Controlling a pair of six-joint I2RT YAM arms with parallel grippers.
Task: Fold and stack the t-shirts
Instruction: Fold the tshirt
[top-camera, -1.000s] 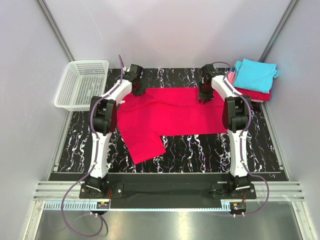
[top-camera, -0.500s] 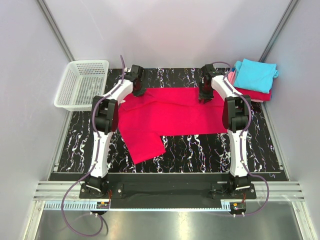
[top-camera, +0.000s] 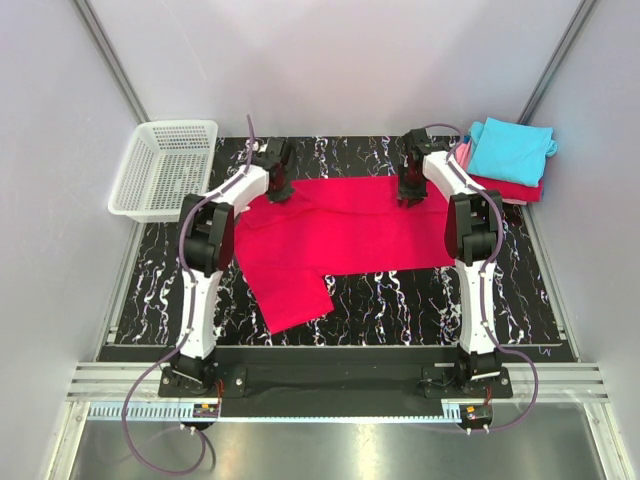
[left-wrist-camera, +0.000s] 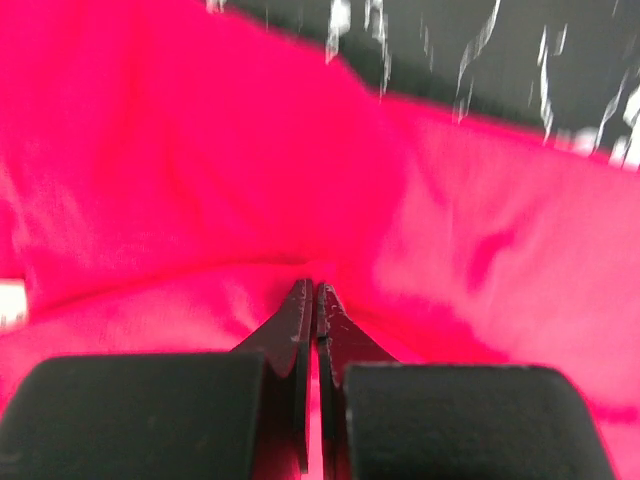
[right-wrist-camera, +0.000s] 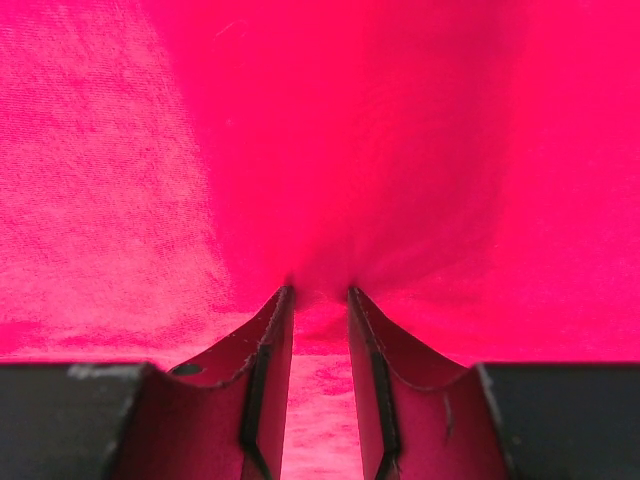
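A crimson-red t-shirt (top-camera: 340, 225) lies spread across the black marbled table (top-camera: 400, 300), one part reaching toward the near left. At its far left edge my left gripper (top-camera: 279, 188) is down on the cloth. In the left wrist view that gripper (left-wrist-camera: 314, 288) is shut, with a thin sliver of the red cloth (left-wrist-camera: 480, 250) pinched between its fingers. My right gripper (top-camera: 408, 192) is at the shirt's far right edge. The right wrist view shows it (right-wrist-camera: 320, 292) part open over the same cloth (right-wrist-camera: 400, 150), with nothing gripped between its fingers.
A stack of folded t-shirts sits at the far right corner: turquoise (top-camera: 510, 148) on top, red (top-camera: 515, 190) beneath, a pink edge (top-camera: 463, 152) showing. A white mesh basket (top-camera: 165, 168) stands at the far left. Grey walls close in both sides.
The left gripper has closed on the shirt's far left edge and shifted slightly toward the near side, tugging the cloth there. The right gripper has stayed in place.
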